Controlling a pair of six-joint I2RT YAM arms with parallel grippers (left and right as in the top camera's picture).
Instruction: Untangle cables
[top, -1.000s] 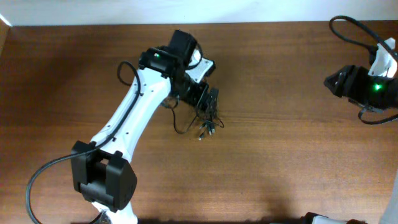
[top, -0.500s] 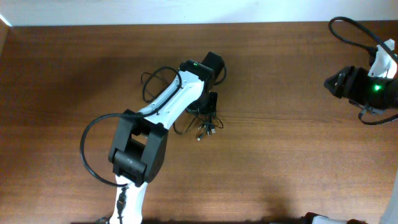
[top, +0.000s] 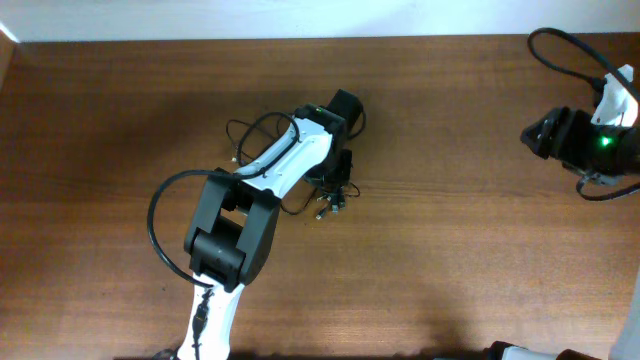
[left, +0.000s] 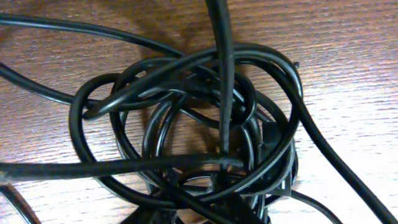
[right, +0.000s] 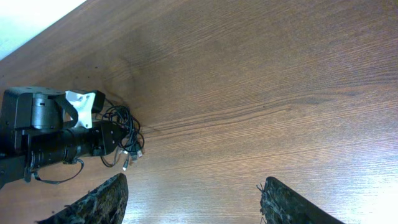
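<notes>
The cables (top: 328, 198) lie as a small knotted black clump at the table's middle, with small plugs poking out toward the front. My left gripper (top: 340, 168) is down on the clump's back edge. In the left wrist view the cables (left: 186, 118) fill the frame as thick overlapping loops, and strands crowd the bottom edge where the jaws close on them. My right gripper (top: 538, 132) hovers far off at the table's right edge. Its fingers stand wide apart over bare wood, so the right gripper (right: 194, 200) is open. The cables (right: 127, 142) show small and distant there.
The left arm (top: 270, 175) stretches from the front edge across the table to the clump, its own thick cable looping beside it. The brown wooden table (top: 470, 250) spreads between the two arms. A white wall borders the far edge.
The left arm has folded over and swung its wrist round above the clump. Its jaws have gone from wide open to closed on the cables. The right arm has stayed in place.
</notes>
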